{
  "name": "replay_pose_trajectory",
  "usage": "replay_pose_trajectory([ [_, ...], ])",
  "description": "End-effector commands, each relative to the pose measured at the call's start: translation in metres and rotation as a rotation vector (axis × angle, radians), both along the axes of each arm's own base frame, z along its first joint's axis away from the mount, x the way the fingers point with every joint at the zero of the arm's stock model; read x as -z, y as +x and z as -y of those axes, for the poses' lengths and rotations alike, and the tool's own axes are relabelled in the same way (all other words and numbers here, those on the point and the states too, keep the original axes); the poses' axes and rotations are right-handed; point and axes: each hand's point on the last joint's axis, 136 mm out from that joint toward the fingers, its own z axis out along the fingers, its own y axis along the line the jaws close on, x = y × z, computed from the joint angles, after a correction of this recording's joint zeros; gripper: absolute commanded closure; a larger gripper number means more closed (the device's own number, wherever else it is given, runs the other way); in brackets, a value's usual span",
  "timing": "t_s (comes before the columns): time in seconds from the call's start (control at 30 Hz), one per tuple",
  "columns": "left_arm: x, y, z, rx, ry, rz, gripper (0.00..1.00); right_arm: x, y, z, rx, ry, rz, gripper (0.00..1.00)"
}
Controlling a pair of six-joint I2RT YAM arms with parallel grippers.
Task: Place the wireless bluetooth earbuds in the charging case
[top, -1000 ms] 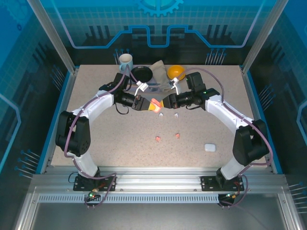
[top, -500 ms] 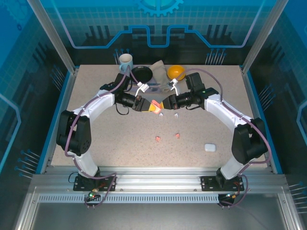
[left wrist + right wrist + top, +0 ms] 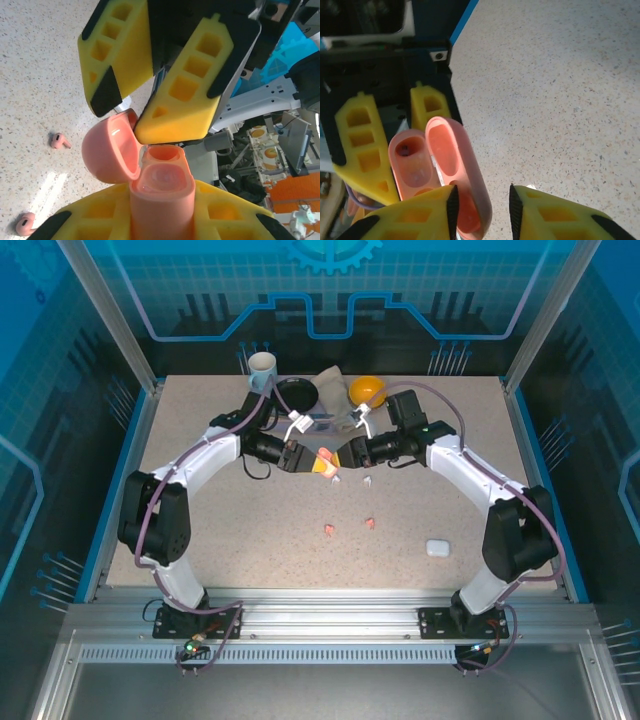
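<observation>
My left claw [image 3: 297, 457] is pressed together on the body of the pink case [image 3: 162, 190], holding it up off the desk [image 3: 260, 540] with its mouth turned toward my other arm. The lid [image 3: 107, 150] is swung open to one side, and both sockets look unfilled (one is partly in shadow, so I say that with some care).

My right claw [image 3: 481, 210] is spread. Its two fingers straddle the edge of the lid, and one finger lies against the case near the hinge. I see a gap beside the lid, so I judge it is not pinched.

None of the earbuds is in the case. Two white earbuds [image 3: 337, 478] lie on the desk just beneath where the claws meet, both a little to the right. Two pink earbuds [image 3: 329, 529] lie farther toward my bases, apart from each other.

The pink pair surely belongs to this case. It lies down and toward the near edge from both claws. Since the left claw is occupied, the fetching falls to the right one, which must first back off the lid. The stems point to the right in my left wrist view.
</observation>
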Motion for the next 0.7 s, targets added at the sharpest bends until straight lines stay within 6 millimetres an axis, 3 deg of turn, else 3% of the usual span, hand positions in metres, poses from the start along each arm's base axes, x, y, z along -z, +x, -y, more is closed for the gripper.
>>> replay_pose_trajectory([
  [0.0, -0.018, 0.0, -0.001, -0.036, 0.004, 0.144, 1.0, -0.018, 0.008, 0.022, 0.107, -0.001, 0.028, 0.55],
  [0.07, -0.019, 0.0, -0.004, -0.088, 0.024, 0.217, 1.0, -0.019, 0.012, 0.036, 0.177, -0.014, 0.022, 0.53],
  [0.17, -0.02, -0.002, -0.009, -0.189, 0.047, 0.381, 1.0, -0.015, 0.014, 0.055, 0.285, -0.046, 0.0, 0.42],
  [0.37, -0.02, 0.004, -0.036, -0.494, 0.079, 0.675, 1.0, 0.009, -0.003, 0.076, 0.461, -0.173, -0.086, 0.38],
  [0.57, -0.014, 0.001, -0.054, -0.716, 0.12, 0.863, 1.0, 0.057, -0.038, 0.08, 0.584, -0.398, -0.188, 0.33],
  [0.67, -0.012, -0.008, -0.057, -0.782, 0.118, 0.972, 1.0, 0.079, -0.06, 0.068, 0.605, -0.527, -0.211, 0.3],
])
